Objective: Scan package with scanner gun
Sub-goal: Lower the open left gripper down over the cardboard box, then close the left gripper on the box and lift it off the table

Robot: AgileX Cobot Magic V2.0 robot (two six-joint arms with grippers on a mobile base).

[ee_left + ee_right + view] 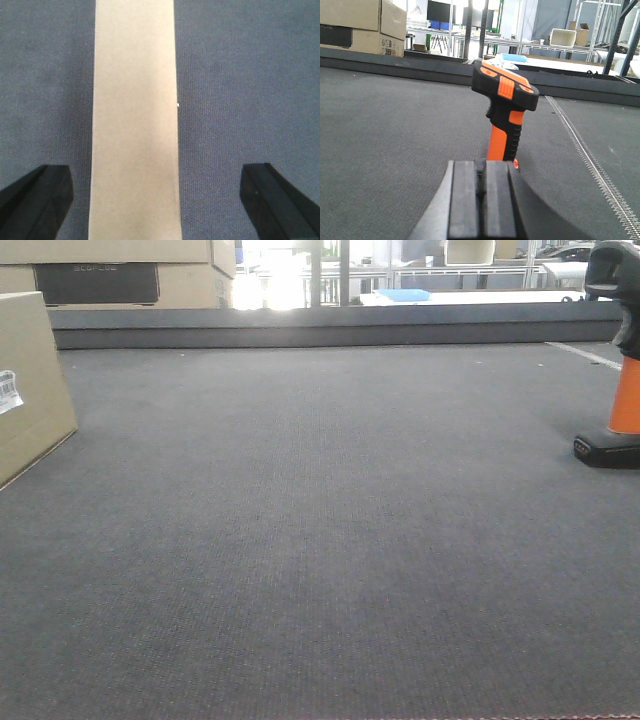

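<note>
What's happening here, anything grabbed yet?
Nothing is held. The left gripper is open, with its fingers either side of a narrow face of the plain tan cardboard box and not touching it. The right gripper is shut and empty. It faces the handheld scanner with black head and orange handle, which stands upright on its base on the grey mat. Box and scanner sit at opposite sides of the mat.
</note>
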